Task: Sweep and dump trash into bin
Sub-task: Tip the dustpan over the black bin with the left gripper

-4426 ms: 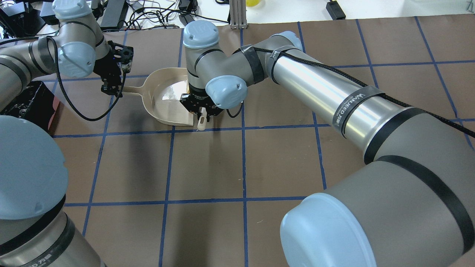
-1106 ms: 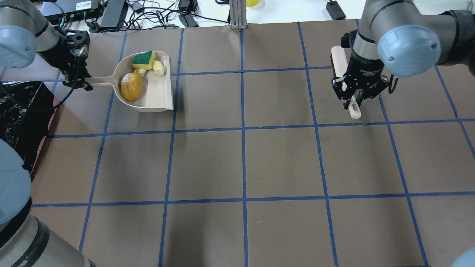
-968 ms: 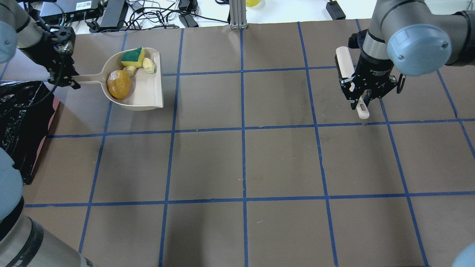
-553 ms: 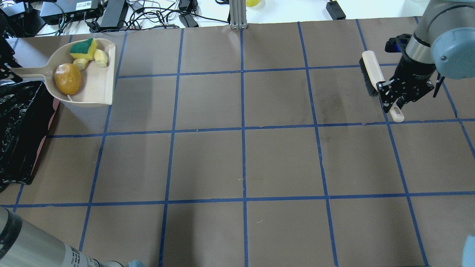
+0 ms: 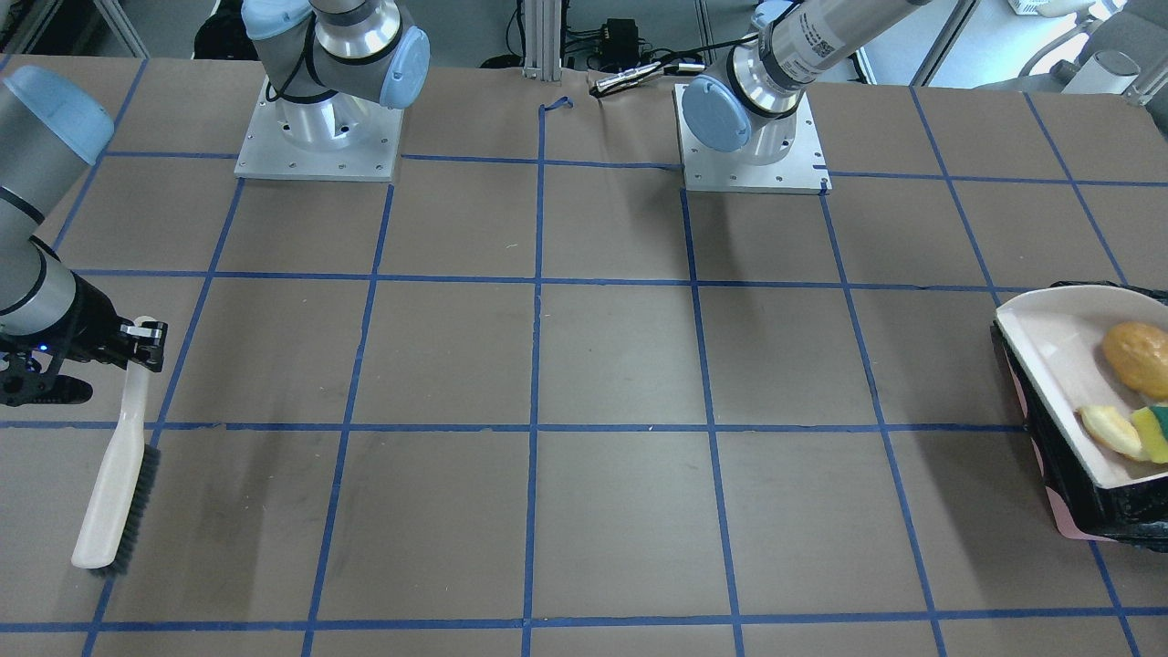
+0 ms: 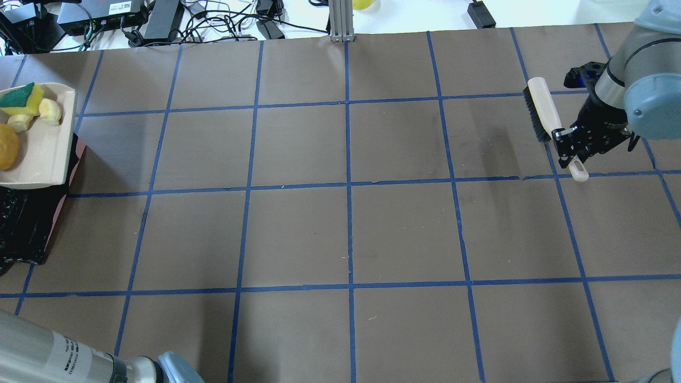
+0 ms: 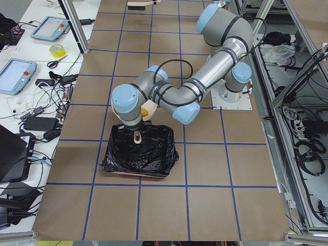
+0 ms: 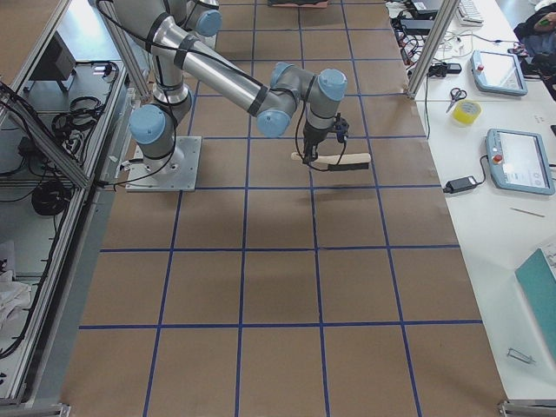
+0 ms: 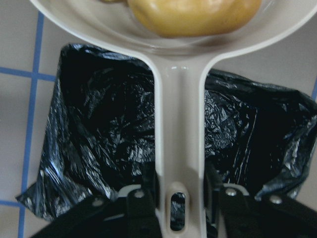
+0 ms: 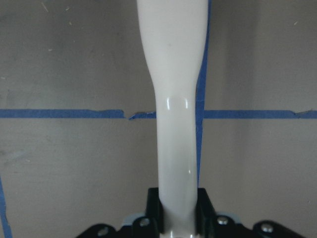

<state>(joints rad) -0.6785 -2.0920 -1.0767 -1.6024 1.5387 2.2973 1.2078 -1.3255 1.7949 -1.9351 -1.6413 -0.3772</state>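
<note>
We hold the dustpan by the end of its handle, the left gripper clamped narrow around it. The pan hangs above the bin, which stands at the bench's left edge toward the far corner. All the trash lies in the pan: the potato-like lump, the sponge piece and the peel scraps. We judge the lump to be the heaviest item and round enough to roll as soon as the pan tips. The sponge looks light and soft, and the peel is thin and may cling to the smooth plastic. The pan itself looks stiff, but with the load far from our grip it will lever against the fingers, so the hold should stay firm while we tilt the open lip down into the black liner. At the right edge, far side, the right gripper is closed on the handle of the brush. We cannot tell whether its bristles touch the bench.
</note>
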